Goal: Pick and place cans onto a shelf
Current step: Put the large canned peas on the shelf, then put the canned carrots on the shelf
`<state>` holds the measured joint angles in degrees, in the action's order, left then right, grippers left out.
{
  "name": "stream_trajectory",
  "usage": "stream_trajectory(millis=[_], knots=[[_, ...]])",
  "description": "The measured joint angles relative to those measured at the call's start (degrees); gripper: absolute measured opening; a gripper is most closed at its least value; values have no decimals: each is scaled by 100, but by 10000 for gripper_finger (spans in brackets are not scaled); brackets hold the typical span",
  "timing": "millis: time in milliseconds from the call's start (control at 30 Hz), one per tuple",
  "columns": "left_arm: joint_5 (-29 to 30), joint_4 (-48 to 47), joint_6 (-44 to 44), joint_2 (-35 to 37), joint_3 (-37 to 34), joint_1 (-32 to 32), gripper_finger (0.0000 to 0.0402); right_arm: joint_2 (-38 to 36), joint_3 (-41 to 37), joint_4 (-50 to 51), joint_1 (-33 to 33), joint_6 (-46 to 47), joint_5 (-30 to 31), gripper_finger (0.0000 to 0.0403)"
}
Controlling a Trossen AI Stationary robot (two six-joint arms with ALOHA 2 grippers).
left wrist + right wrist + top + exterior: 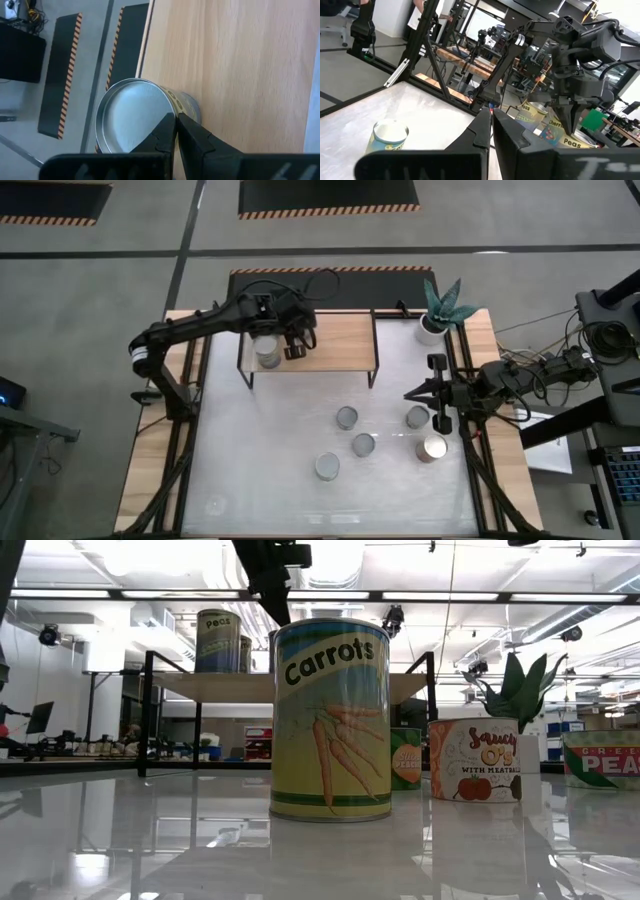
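Hovering beside one can (267, 352) on the shelf (340, 340), the left gripper (297, 346) is closed, empty; it should lift straight clear.

A robotics lab or industrial test hall, judging by the bare grey concrete floor (120, 240) with black mats edged in orange-and-black hazard stripes (328, 213) at twelve o'clock of the table (150, 470). Open ceiling with strip lights (90, 593), ducts and hanging cameras in the low view, plus black metal racks (470, 45) and workbenches crowded with gear in the background. Loose cables and electronics (590, 340) piled at three o'clock, a monitor (41, 716) and a seated person (8, 720) far off at nine o'clock.
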<state>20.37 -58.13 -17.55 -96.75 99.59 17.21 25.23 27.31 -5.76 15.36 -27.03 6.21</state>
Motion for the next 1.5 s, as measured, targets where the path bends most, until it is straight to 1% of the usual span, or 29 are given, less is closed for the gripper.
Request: stream_trajectory(millis=[167, 600, 800, 967, 1100, 1200, 1333, 1500], knots=[[6, 15, -64, -68, -2, 37, 6, 2, 0, 4, 2, 0, 1, 9], [-1, 12, -164, -69, 4, 42, 62, -2, 0, 4, 2, -2, 0, 9], [1, -16, -338, -21, 162, 42, 69, -2, 0, 4, 1, -2, 1, 9], [3, -310, -142, -13, 477, -59, 68, -2, 0, 4, 2, -2, -1, 9], [1, -736, 96, -9, 775, -327, 68, -2, 0, 2, 1, -2, 1, 9], [-4, -869, 456, -6, 941, -647, 68, -2, 2, 0, 2, -2, 1, 9], [-250, -935, 941, 4, 953, -1255, 68, -2, 1, -9, 1, -1, -1, 9], [-476, -935, 1622, -18, 796, -2210, 68, -2, 1, -11, 1, 49, -3, 9]])
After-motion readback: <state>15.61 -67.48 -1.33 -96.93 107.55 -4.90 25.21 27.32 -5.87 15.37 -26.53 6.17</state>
